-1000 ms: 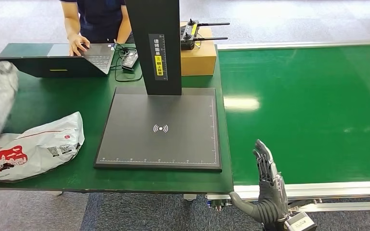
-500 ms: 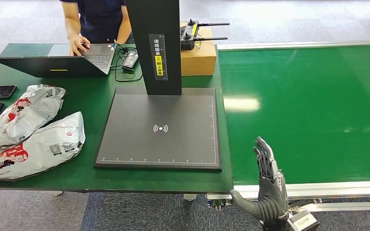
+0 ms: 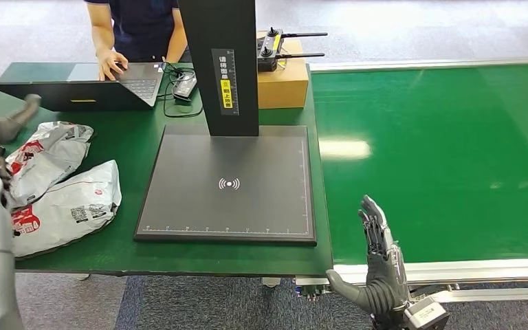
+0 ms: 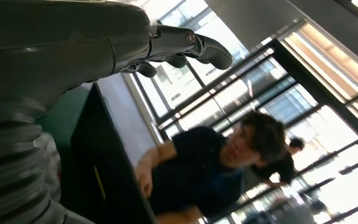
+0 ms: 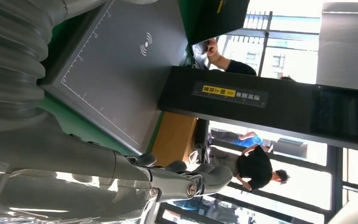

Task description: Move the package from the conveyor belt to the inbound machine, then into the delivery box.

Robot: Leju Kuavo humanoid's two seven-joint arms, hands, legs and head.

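Note:
Two grey-and-white mail packages lie side by side at the left end of the green table: one (image 3: pixel 49 152) farther back, one (image 3: pixel 72 205) nearer me. My left hand (image 3: pixel 0 127) is raised over them at the picture's left edge, holding nothing; the left wrist view shows its fingers (image 4: pixel 186 44) loosely spread in the air. The inbound machine's black scan plate (image 3: pixel 229 183) lies bare in front of its column (image 3: pixel 220 65). The green conveyor belt (image 3: pixel 440 158) carries no package. My right hand (image 3: pixel 379 265) stands upright with straight fingers at the belt's near edge, holding nothing.
A person (image 3: pixel 137 27) types on a laptop (image 3: pixel 75 93) at the table's far side. A cardboard box (image 3: pixel 283 84) with a remote controller on it stands behind the column. The belt's metal rail (image 3: pixel 467 269) runs beside my right hand.
A blurred package at the left edge has come to rest beside the other one. My left arm has risen into view, covering the phones seen half a second ago. The right hand barely moved.

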